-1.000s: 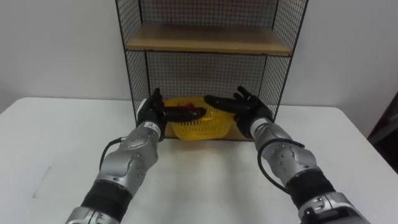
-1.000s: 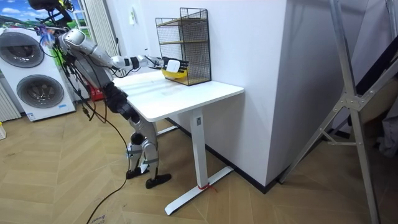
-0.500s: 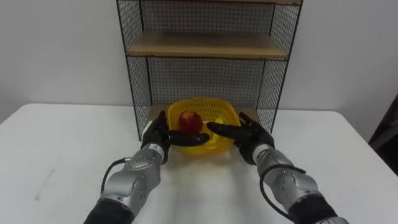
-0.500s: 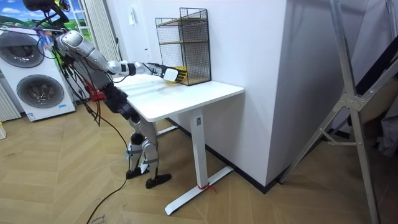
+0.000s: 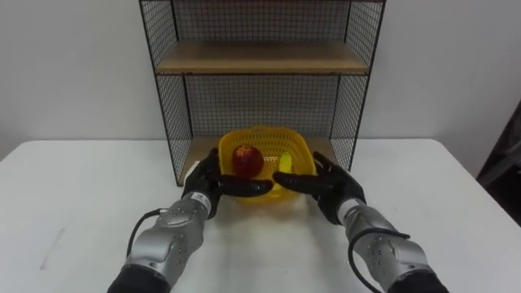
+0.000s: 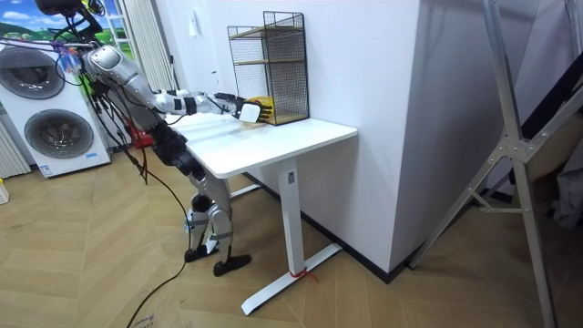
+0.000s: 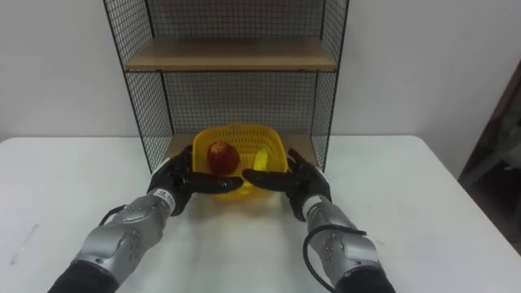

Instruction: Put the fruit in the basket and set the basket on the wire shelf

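A yellow plastic basket (image 5: 264, 131) sits tipped toward me on the bottom board of the black wire shelf (image 5: 260, 59), at its open front. In it lie a red apple (image 5: 246, 158) and a yellow fruit (image 5: 286, 163). My left hand (image 5: 207, 183) is at the basket's front left and my right hand (image 5: 330, 187) at its front right. Both are open, their straight fingers pointing toward each other across the basket's front wall. I cannot tell whether they touch it. In the room view I stand at the table's end with both arms stretched toward the shelf (image 6: 269, 55).
The shelf stands at the back of a white table (image 5: 73, 187), against a white wall. Its upper wooden board carries nothing. Washing machines (image 6: 46, 128) stand behind me in the room view.
Both hands have moved down at the basket's front. The basket has tipped toward me, its front now down over the bottom board's front edge. The eye view has shifted.
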